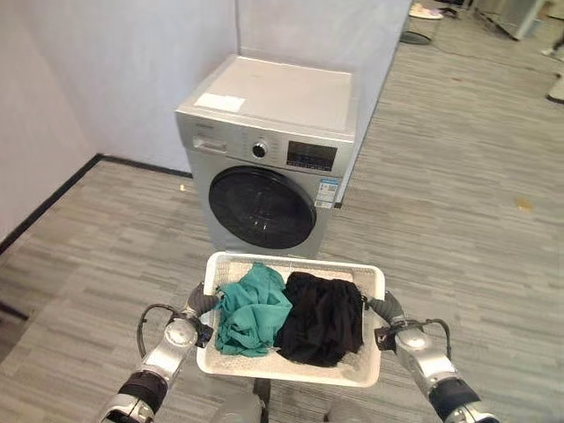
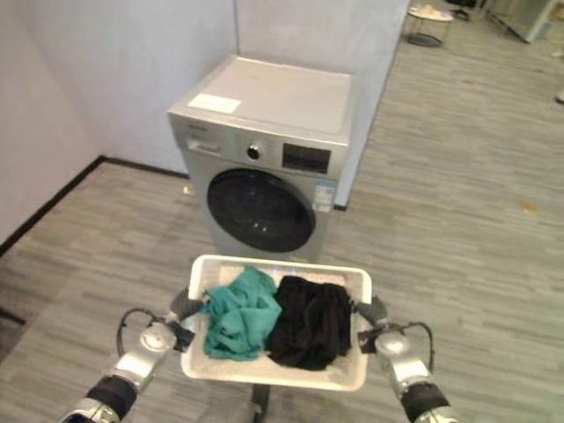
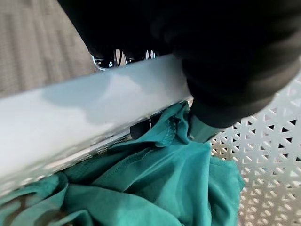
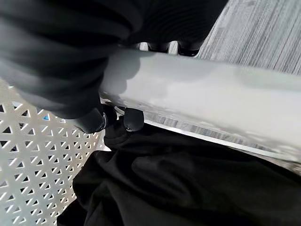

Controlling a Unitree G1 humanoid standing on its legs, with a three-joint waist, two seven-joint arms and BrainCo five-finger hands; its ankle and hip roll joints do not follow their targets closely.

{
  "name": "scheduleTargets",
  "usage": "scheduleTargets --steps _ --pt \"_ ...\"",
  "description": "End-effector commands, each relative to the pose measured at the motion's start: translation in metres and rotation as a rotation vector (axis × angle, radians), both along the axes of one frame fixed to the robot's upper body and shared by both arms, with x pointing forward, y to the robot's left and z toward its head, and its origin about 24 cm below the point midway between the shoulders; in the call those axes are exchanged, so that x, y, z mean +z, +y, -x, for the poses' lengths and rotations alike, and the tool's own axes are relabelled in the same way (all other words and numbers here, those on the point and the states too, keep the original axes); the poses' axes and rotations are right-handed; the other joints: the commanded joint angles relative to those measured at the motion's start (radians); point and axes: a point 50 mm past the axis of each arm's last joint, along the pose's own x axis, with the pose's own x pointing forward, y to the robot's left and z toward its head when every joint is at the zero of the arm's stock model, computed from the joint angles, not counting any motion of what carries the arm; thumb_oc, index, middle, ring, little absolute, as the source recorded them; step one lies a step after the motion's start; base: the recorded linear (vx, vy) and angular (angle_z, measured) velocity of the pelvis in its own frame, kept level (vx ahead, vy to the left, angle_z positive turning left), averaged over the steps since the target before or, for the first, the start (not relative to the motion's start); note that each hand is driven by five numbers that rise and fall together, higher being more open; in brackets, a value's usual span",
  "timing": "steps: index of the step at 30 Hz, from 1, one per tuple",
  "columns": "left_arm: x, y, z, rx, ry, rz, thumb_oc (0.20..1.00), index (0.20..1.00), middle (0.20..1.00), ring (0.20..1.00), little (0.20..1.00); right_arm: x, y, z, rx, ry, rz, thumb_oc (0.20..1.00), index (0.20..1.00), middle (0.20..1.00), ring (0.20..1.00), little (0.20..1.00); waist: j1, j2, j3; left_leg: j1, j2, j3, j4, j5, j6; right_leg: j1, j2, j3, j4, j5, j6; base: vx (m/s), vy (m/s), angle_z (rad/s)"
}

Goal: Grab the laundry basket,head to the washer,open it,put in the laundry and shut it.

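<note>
Both hands, left hand (image 1: pixel 201 304) and right hand (image 1: pixel 385 309), apparently clenched on the laundry basket (image 1: pixel 291 370) rim, carrying toward the washer (image 1: pixel 269 154); next, set down, open door.

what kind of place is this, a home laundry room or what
Probably a staged test area in a large open hall, not a home: a lone washer stands against bare partition walls, with grey plank flooring stretching far behind.

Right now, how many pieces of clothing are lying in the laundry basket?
2 can be seen. A teal garment lies on the robot's left side of the white laundry basket, and a black garment lies beside it on the right side, touching it. More may be hidden underneath.
</note>
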Motion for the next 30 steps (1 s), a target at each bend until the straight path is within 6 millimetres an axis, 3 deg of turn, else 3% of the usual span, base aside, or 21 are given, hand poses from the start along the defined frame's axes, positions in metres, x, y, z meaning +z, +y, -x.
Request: scheduleTargets --steps 1,3,4,6,7,10,12,14,16,17,18,20,21,23,24,25,29,30 --pt "0.018 0.010 -0.008 0.032 -0.115 -0.021 0.200 0.200 0.200 0.200 0.200 0.046 0.021 -0.033 0.184 -0.231 -0.069 0.200 0.200 0.200 0.200 0.200 -0.016 0.008 -0.043 0.068 0.044 -0.022 0.092 -0.192 -0.054 0.001 0.075 -0.108 -0.327 0.163 -0.009 0.34 0.031 -0.54" --pt "0.014 0.015 -0.003 0.066 -0.102 -0.007 0.200 0.200 0.200 0.200 0.200 0.044 0.026 -0.035 0.206 -0.221 -0.061 0.200 0.200 0.200 0.200 0.200 -0.018 -0.004 -0.040 0.108 0.031 -0.002 0.099 -0.218 -0.061 -0.027 0.068 -0.187 -0.467 0.191 -0.001 0.33 -0.035 -0.45" --pt "0.010 0.017 0.000 0.085 -0.091 0.006 0.200 0.200 0.200 0.200 0.200 0.043 0.028 -0.032 0.224 -0.211 -0.044 0.200 0.200 0.200 0.200 0.200 -0.024 -0.007 -0.041 0.135 0.034 0.010 0.132 -0.250 -0.068 0.004 0.093 -0.165 -0.540 0.187 -0.005 0.47 -0.089 -0.60" --pt "0.003 0.012 0.001 0.074 -0.060 -0.012 0.200 0.200 0.200 0.200 0.200 0.038 0.025 -0.022 0.221 -0.198 -0.039 0.200 0.200 0.200 0.200 0.200 -0.041 -0.024 -0.064 0.131 0.034 -0.001 0.205 -0.247 -0.088 0.041 0.128 -0.077 -0.526 0.191 -0.042 0.41 -0.100 -0.39" --pt "0.001 0.009 0.001 0.084 -0.059 -0.010 0.200 0.200 0.200 0.200 0.200 0.039 0.024 -0.020 0.224 -0.210 -0.031 0.200 0.200 0.200 0.200 0.200 -0.043 -0.021 -0.071 0.126 0.046 -0.001 0.258 -0.231 -0.109 0.065 0.142 -0.075 -0.524 0.190 -0.054 0.31 -0.097 0.34" --pt "0.000 0.001 -0.004 0.110 -0.079 -0.012 0.200 0.200 0.200 0.200 0.200 0.048 0.024 -0.018 0.250 -0.262 0.026 0.200 0.200 0.200 0.200 0.200 -0.051 -0.027 -0.052 0.003 0.098 -0.002 0.576 -0.068 -0.190 0.124 0.147 -0.091 -0.539 0.179 -0.094 0.15 -0.123 0.64" --pt "0.007 -0.004 -0.011 0.125 -0.138 -0.053 0.200 0.200 0.200 0.200 0.200 0.056 0.024 -0.014 0.269 -0.318 0.098 0.200 0.200 0.200 0.200 0.200 -0.055 -0.045 -0.035 -0.081 0.128 0.009 0.676 -0.041 -0.180 0.146 0.151 -0.081 -0.551 0.168 -0.114 0.09 -0.082 0.13" --pt "0.025 -0.010 -0.018 0.131 -0.282 -0.155 0.200 0.200 0.200 0.200 0.200 0.066 0.029 -0.011 0.280 -0.415 0.204 0.200 0.200 0.200 0.200 0.200 -0.043 -0.051 -0.012 -0.112 0.185 0.017 0.548 -0.100 -0.149 0.172 0.154 -0.076 -0.551 0.143 -0.105 0.14 0.017 -0.15" --pt "0.036 -0.007 -0.018 0.141 -0.349 -0.182 0.200 0.200 0.200 0.200 0.200 0.070 0.029 -0.008 0.275 -0.450 0.221 0.200 0.200 0.200 0.200 0.200 -0.034 -0.056 -0.006 -0.111 0.187 -0.002 0.468 -0.105 -0.145 0.170 0.148 -0.067 -0.551 0.143 -0.095 0.10 0.115 -0.13" --pt "0.046 0.007 -0.003 0.212 -0.438 -0.213 0.200 0.200 0.200 0.200 0.200 0.075 0.031 0.000 0.284 -0.501 0.257 0.200 0.200 0.200 0.200 0.200 -0.012 -0.042 0.002 -0.069 0.176 -0.073 0.333 -0.126 -0.147 0.167 0.158 -0.042 -0.541 0.137 -0.080 0.10 0.153 -0.25" --pt "0.046 0.007 -0.002 0.213 -0.436 -0.214 0.200 0.200 0.200 0.200 0.200 0.075 0.031 0.000 0.285 -0.500 0.257 0.200 0.200 0.200 0.200 0.200 -0.012 -0.045 0.000 -0.066 0.173 -0.071 0.324 -0.117 -0.146 0.166 0.155 -0.041 -0.543 0.141 -0.080 0.10 0.155 -0.47" --pt "0.051 0.030 0.037 0.222 -0.505 -0.369 0.200 0.200 0.200 0.200 0.200 0.078 0.023 0.029 0.304 -0.546 0.313 0.200 0.200 0.200 0.200 0.200 -0.014 -0.036 0.009 -0.010 0.160 -0.095 0.211 -0.152 -0.153 0.164 0.156 -0.029 -0.554 0.138 -0.065 0.08 0.134 -0.74" --pt "0.050 0.030 0.040 0.221 -0.501 -0.372 0.200 0.200 0.200 0.200 0.200 0.077 0.023 0.031 0.306 -0.540 0.313 0.200 0.200 0.200 0.200 0.200 -0.013 -0.037 0.004 -0.006 0.161 -0.094 0.208 -0.151 -0.153 0.165 0.156 -0.028 -0.555 0.138 -0.065 0.06 0.152 -0.54" --pt "0.049 0.044 0.070 0.252 -0.505 -0.439 0.200 0.200 0.200 0.200 0.200 0.087 0.011 0.052 0.287 -0.598 0.381 0.200 0.200 0.200 0.200 0.200 -0.019 -0.031 0.013 0.009 0.152 -0.080 0.172 -0.167 -0.146 0.157 0.144 -0.019 -0.563 0.148 -0.052 0.01 0.128 0.04" --pt "0.049 0.043 0.071 0.252 -0.503 -0.438 0.200 0.200 0.200 0.200 0.200 0.087 0.011 0.053 0.287 -0.596 0.381 0.200 0.200 0.200 0.200 0.200 -0.018 -0.029 0.012 0.011 0.153 -0.079 0.171 -0.169 -0.146 0.158 0.145 -0.018 -0.563 0.147 -0.052 -0.02 0.159 0.04" --pt "0.053 0.050 0.094 0.267 -0.514 -0.459 0.200 0.200 0.200 0.200 0.200 0.089 0.004 0.066 0.293 -0.603 0.446 0.200 0.200 0.200 0.200 0.200 -0.021 -0.022 0.025 0.019 0.149 -0.062 0.154 -0.184 -0.138 0.147 0.137 -0.013 -0.564 0.152 -0.045 -0.04 0.153 -0.09" --pt "0.088 0.063 0.119 0.282 -0.648 -0.555 0.200 0.200 0.200 0.200 0.200 0.118 -0.009 0.083 0.253 -0.739 0.565 0.200 0.200 0.200 0.200 0.200 -0.035 -0.017 0.051 0.012 0.136 -0.023 0.150 -0.223 -0.112 0.103 0.125 0.018 -0.562 0.174 -0.023 -0.09 0.146 -0.40" --pt "0.114 0.066 0.122 0.296 -0.761 -0.588 0.200 0.200 0.200 0.200 0.200 0.135 -0.015 0.086 0.254 -0.815 0.646 0.200 0.200 0.200 0.200 0.200 -0.039 -0.020 0.059 0.003 0.129 -0.011 0.148 -0.233 -0.100 0.084 0.123 0.034 -0.561 0.185 -0.014 -0.08 0.090 -0.24"
